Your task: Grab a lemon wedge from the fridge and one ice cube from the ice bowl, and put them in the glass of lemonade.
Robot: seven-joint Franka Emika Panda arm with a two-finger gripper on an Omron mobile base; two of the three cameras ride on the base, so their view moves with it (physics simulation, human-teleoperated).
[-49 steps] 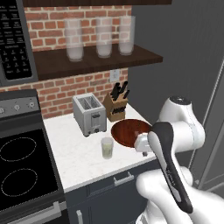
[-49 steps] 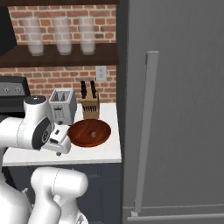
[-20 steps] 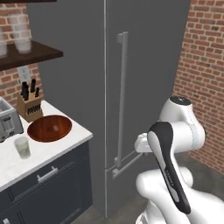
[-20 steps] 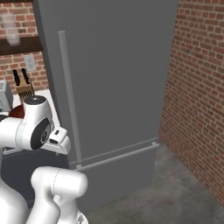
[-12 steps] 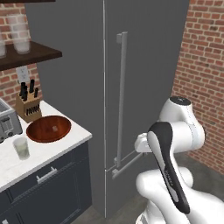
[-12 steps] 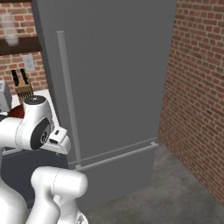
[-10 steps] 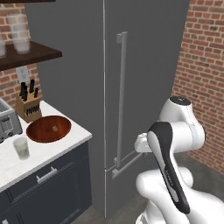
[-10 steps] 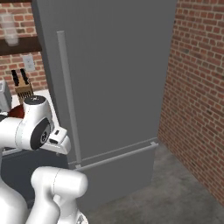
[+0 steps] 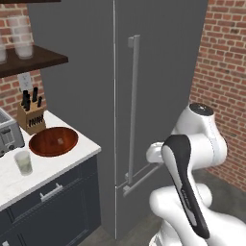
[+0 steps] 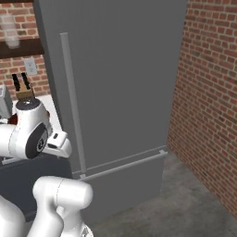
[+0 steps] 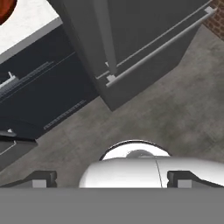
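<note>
**Gripper wide open, facing the closed fridge**

The gripper holds nothing; its two dark fingertips stand far apart at the bottom of the hand view, aimed down at the grey floor. Ahead of it rises the one fridge, shut, with one long vertical bar handle and one horizontal bar across the lower drawer. The wrist is still well short of that vertical handle, not touching it.

Off to the gripper's left lies the white counter. On it stand one ice bowl, reddish-brown, with a pale speck inside that may be an ice cube, too small to tell; one glass of lemonade just beside the bowl; one knife block behind it; and one toaster at the frame's edge. On the shelf above, the frosted glasses overlap too closely to count.
</note>
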